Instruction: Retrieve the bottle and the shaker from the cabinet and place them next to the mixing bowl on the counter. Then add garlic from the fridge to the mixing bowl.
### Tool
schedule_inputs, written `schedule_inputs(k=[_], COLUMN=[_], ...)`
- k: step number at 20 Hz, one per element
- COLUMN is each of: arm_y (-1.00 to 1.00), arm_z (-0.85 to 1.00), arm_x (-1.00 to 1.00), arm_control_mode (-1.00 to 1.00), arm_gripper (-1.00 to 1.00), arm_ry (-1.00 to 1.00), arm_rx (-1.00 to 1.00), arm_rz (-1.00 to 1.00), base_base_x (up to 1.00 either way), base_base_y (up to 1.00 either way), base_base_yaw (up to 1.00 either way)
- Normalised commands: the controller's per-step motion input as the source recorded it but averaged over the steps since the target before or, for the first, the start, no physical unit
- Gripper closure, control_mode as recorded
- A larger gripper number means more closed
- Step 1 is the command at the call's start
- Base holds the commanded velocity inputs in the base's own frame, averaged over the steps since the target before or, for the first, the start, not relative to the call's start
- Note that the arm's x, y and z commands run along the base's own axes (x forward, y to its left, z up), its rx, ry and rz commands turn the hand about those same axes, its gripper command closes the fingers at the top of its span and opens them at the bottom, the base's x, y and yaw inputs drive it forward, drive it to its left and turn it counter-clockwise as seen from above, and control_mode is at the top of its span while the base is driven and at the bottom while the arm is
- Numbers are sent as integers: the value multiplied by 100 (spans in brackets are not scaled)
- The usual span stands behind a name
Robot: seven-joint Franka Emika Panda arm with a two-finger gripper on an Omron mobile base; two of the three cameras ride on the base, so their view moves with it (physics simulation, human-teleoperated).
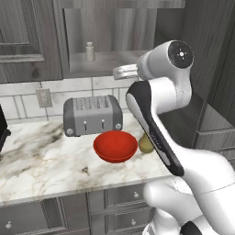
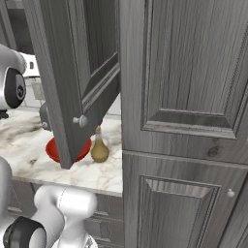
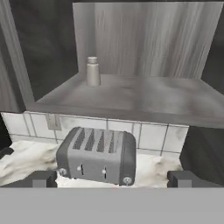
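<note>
Shaker stands upright on the shelf of the cabinet, toward the left of the open niche, with nothing touching it; the gripper faces the niche from in front with its jaws spread wide and nothing between them, its two dark fingertips rising at the bottom of the hand view on either side of the toaster, clear of it; the left base view also shows the shaker on its shelf above the toaster, which sits on the counter against the tiled wall; the mixing bowl rests on the counter just in front of the toaster; the bottle stands upright on the counter just beside the bowl, on its right; in the left base view the arm's forearm covers most of the bottle, leaving only a part of its amber body at the bowl's rim, while the right base view shows it whole, stopper and all; in that right base view an open cabinet door hangs across the scene and hides most of the bowl and the toaster, and a tall panelled front fills the right side; a wall outlet sits on the tiles left of the toaster.
</note>
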Motion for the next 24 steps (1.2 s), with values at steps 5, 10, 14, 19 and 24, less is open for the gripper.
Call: schedule_inputs(k=[5, 10, 14, 19, 24], arm_y=[7, 22, 31, 15, 21], arm_z=[0, 0, 0, 0, 0], arm_x=[91, 80, 67, 53, 36], arm_control_mode=[-100, -100, -100, -100, -100], arm_gripper=[-100, -100, -100, -100, -100], arm_ry=[0, 6, 2, 0, 0], arm_rx=[0, 0, 0, 0, 0], arm_rz=[3, 10, 13, 2, -1], base_base_x=[0, 0, 0, 0, 0], base_base_y=[0, 0, 0, 0, 0], base_base_yaw=[0, 0, 0, 0, 0])
